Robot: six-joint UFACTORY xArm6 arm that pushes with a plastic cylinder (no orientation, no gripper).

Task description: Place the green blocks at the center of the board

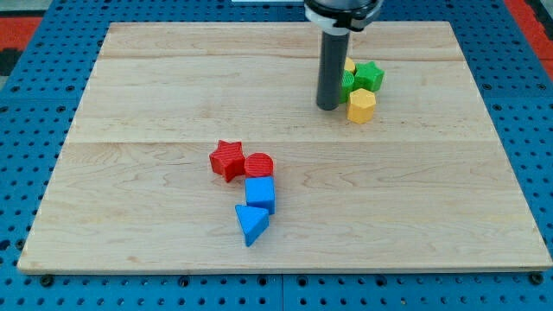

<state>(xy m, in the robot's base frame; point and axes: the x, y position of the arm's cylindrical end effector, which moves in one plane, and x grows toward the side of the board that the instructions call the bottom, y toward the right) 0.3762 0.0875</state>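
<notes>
A green star block (371, 75) lies at the board's upper right. A second green block (347, 83) sits just to its left, partly hidden by my rod. A yellow hexagon block (361, 106) lies just below them, and a bit of another yellow block (350, 66) shows above the green ones. My tip (328, 106) rests on the board, touching or nearly touching the left side of this cluster, level with the yellow hexagon.
A red star block (227, 160) and a red cylinder (258, 165) sit near the board's middle, lower left of my tip. A blue cube (260, 194) and a blue triangle block (251, 224) lie just below them. The wooden board (130, 104) lies on a blue pegboard.
</notes>
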